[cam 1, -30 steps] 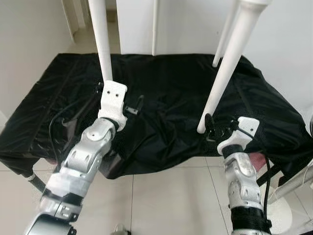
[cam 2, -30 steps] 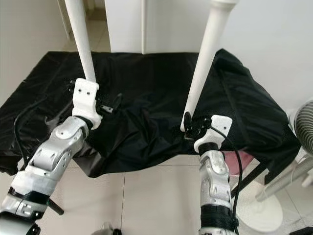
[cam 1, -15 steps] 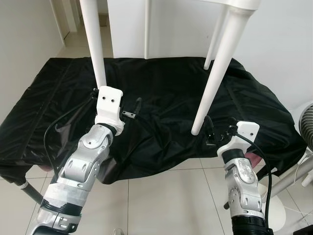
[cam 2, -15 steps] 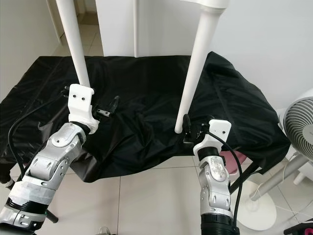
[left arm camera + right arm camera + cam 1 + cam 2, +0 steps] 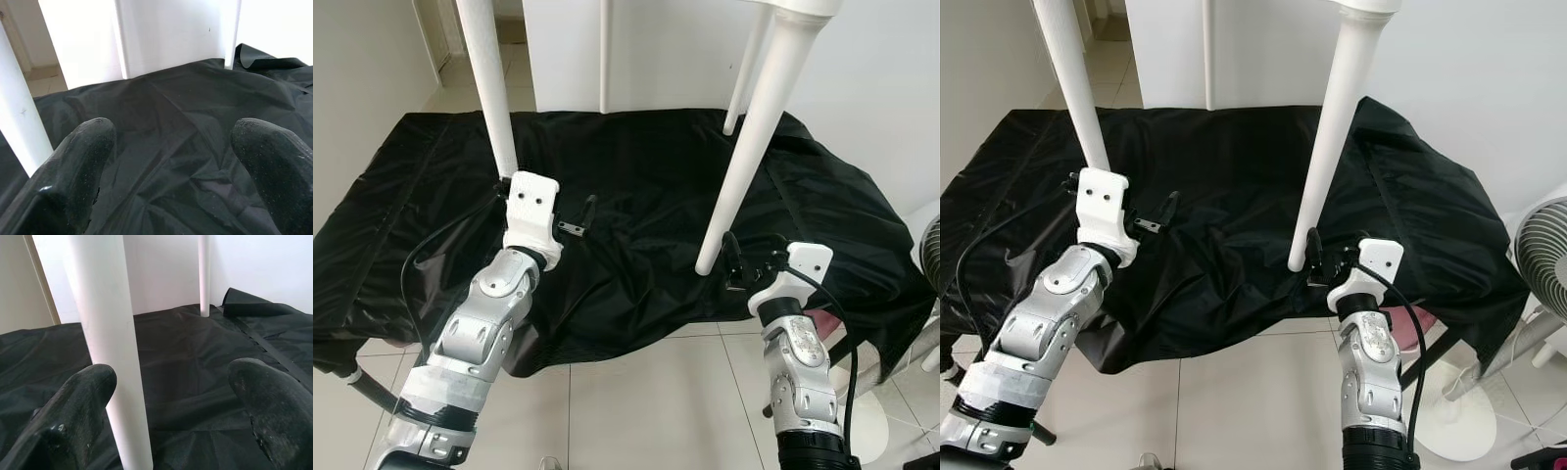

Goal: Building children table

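Observation:
A white children's table stands on a black cloth (image 5: 646,166), its top (image 5: 803,6) cut off by the picture's upper edge. My left gripper (image 5: 171,161) is open low over the cloth, just right of the front left leg (image 5: 491,93), which passes outside one finger (image 5: 78,166). My right gripper (image 5: 166,401) is open beside the foot of the front right leg (image 5: 744,166). That leg (image 5: 107,333) stands beyond the fingers, close to one finger (image 5: 78,406). Two back legs (image 5: 604,54) (image 5: 744,83) rise behind.
The cloth drapes over a low platform and hangs off its front edge (image 5: 607,333) above the tiled floor (image 5: 646,411). A white fan (image 5: 1542,264) stands at the right. A pink object (image 5: 1402,323) lies under the cloth's edge. A white wall (image 5: 881,78) closes the back.
The camera has shifted and pulled back a little, so the whole scene moved. Both grippers keep their places beside the front legs and stay open.

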Tool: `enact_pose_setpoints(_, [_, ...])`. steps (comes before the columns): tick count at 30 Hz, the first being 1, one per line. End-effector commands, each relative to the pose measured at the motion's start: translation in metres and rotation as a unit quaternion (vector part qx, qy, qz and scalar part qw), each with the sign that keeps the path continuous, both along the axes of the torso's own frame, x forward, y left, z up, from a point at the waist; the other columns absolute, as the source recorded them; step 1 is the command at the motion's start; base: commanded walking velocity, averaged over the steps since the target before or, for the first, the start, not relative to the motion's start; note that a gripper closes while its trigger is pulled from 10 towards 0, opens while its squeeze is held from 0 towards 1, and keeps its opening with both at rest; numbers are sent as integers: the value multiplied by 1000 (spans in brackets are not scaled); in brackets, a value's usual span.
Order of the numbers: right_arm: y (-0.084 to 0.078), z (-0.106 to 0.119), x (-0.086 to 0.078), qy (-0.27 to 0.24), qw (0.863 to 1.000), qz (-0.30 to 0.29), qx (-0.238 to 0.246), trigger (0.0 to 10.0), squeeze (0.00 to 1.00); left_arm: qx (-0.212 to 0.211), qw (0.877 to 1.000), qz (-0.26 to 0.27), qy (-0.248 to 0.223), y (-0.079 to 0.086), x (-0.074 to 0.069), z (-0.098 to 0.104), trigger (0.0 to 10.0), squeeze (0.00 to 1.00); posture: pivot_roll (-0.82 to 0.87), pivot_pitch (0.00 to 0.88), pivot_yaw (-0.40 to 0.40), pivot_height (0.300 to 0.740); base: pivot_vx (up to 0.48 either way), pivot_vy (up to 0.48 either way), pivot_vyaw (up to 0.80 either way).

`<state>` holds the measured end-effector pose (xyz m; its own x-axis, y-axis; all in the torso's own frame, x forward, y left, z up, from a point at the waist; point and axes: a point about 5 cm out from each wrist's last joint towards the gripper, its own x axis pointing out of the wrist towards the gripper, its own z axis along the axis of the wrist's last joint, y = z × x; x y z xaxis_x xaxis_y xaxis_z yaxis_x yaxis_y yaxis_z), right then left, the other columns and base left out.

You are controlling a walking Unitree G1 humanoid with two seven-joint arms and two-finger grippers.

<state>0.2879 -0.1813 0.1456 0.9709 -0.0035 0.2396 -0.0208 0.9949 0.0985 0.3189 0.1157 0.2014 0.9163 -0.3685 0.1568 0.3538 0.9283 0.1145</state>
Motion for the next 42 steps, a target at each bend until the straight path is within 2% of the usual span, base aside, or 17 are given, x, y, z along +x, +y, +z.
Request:
enact_pose_setpoints(1, [-1,2,0,-4,1000,-3,2,10000,0,7,1000,19,-7,1,2,3,10000,0,56,124,-68,740,0,0,0])
enact_pose_setpoints(35, [-1,2,0,-4,1000,-3,2,10000,0,7,1000,19,-7,1,2,3,10000,0,56,124,-68,740,0,0,0])
enact_pose_setpoints(36, [-1,1,-1,-4,1000,-4,0,10000,0,-1,1000,21,-8,2,1,3,10000,0,56,0,0,740,0,0,0])
enact_pose_setpoints(39, [-2,-12,-15,18,1000,-2,-23,10000,0,-6,1000,23,8,17,-18,-17,10000,0,60,0,0,740,0,0,0])
enact_pose_setpoints(42, [-3,-13,-16,21,999,-1,-27,10000,0,-4,1000,24,10,19,-20,-19,10000,0,62,0,0,740,0,0,0])
